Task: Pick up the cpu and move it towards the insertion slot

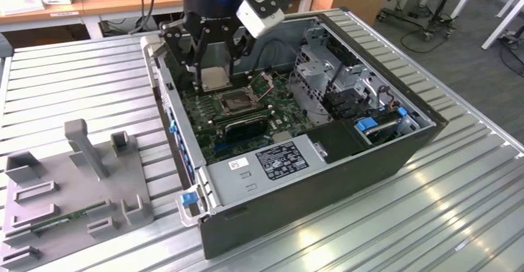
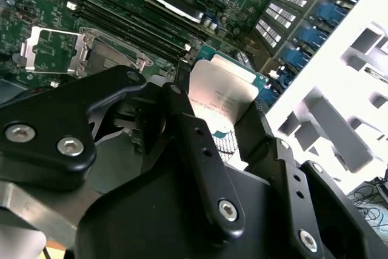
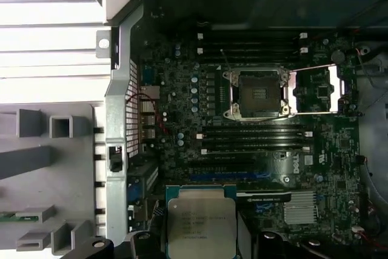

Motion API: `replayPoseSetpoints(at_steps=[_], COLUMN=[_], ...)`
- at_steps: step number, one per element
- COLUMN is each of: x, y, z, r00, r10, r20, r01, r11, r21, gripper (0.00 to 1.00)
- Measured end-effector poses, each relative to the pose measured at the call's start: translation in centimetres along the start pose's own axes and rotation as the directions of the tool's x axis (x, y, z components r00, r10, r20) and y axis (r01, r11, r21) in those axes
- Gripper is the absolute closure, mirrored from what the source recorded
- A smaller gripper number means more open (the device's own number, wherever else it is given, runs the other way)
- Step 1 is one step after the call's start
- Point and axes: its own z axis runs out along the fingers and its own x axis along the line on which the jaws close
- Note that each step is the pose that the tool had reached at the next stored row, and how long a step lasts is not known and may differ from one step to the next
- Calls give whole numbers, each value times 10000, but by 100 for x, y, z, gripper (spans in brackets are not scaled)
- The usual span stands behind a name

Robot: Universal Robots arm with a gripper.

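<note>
Setting: robotics lab or test workshop. Evidence, exterior view: the work surface is a ribbed metal tabletop (image 1: pixel 73 94) built from aluminium profiles, not office furniture. An open desktop computer case (image 1: pixel 311 161) lies on its side on it, side panel off, with the green motherboard (image 1: pixel 245 118) exposed. Beside the case sits a grey plastic fixture (image 1: pixel 73 186) with upright posts and slots, holding a green memory stick (image 1: pixel 57 223). A black robot arm (image 1: pixel 215 2) reaches down over the case. Behind it stand wooden desks (image 1: pixel 123 2) with cables and boxes. Wheeled equipment stands (image 1: pixel 426 14) rest on a grey carpeted floor (image 1: pixel 467 63).
</note>
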Motion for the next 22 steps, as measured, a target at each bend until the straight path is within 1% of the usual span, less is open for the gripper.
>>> replayPoseSetpoints(at_steps=[5, 10, 22], x=[-107, -196, -432], y=[4, 8, 18], z=[0, 0, 1], r00=[10000, 10000, 10000], r10=[1, 0, 1], r20=[1, 0, 0], r01=[-1, 0, -1], r11=[10000, 10000, 10000], r21=[0, 0, 0], gripper=[45, 45, 45])
